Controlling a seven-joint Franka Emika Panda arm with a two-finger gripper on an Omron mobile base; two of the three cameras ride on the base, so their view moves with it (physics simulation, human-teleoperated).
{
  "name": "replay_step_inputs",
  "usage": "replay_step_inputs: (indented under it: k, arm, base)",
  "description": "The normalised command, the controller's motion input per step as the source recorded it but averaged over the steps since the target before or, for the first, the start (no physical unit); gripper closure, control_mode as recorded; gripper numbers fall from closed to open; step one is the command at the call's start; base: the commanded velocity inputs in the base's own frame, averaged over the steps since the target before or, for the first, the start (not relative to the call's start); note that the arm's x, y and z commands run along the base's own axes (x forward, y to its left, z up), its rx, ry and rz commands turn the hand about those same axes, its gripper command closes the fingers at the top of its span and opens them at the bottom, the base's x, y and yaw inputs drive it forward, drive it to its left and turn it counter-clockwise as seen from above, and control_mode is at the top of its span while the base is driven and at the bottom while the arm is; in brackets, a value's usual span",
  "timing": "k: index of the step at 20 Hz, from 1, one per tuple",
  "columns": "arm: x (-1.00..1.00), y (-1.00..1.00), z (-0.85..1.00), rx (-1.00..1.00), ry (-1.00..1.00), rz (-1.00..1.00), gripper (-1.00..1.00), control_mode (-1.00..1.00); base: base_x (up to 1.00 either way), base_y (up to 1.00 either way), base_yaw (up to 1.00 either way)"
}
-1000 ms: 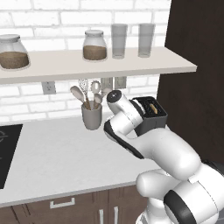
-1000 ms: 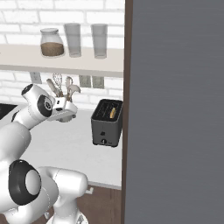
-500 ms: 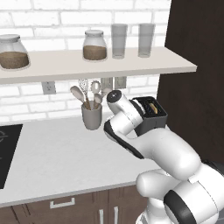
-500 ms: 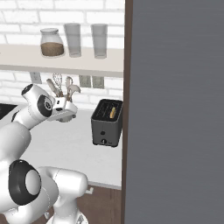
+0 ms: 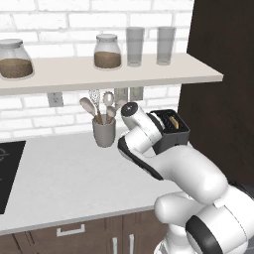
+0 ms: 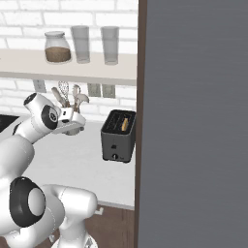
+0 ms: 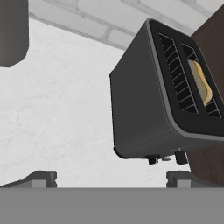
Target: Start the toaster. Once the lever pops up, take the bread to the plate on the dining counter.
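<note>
The dark grey toaster [image 6: 117, 138] stands on the white worktop by the brick wall, close to a tall dark cabinet. The bread [image 6: 125, 123], a tan slice, sits down in the slot nearer the cabinet. In the hand view the toaster [image 7: 144, 100] is tilted, with the bread [image 7: 202, 85] in its far slot and small knobs low on one face. My gripper [image 6: 72, 127] hovers left of the toaster, apart from it and aimed at it. Its fingertips [image 7: 43, 178] stand wide apart, open with nothing between them. The plate and the dining counter are out of view.
A grey utensil cup [image 5: 104, 133] with spoons and a whisk stands left of the toaster by the wall. Above is a shelf [image 5: 114, 74] with jars and glasses. A black cooktop [image 5: 7, 168] lies far left. The dark cabinet [image 5: 223, 89] walls off the right.
</note>
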Motion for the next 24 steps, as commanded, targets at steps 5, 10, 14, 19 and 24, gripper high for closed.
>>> replay_step_inputs:
  k: [5,10,14,19,24]
  arm:
    - [0.0,0.0,0.0,0.0,0.0,0.0,-1.0,-1.0]
    - [0.0,0.0,0.0,0.0,0.0,0.0,-1.0,-1.0]
    - [0.0,0.0,0.0,0.0,0.0,0.0,-1.0,-1.0]
    - [0.0,0.0,0.0,0.0,0.0,0.0,-1.0,-1.0]
    - [0.0,0.0,0.0,0.0,0.0,0.0,-1.0,-1.0]
  base:
    - [0.0,0.0,0.0]
    - [0.0,0.0,0.0]
    - [0.0,0.0,0.0]
    - [0.0,0.0,0.0]
    - [0.0,0.0,0.0]
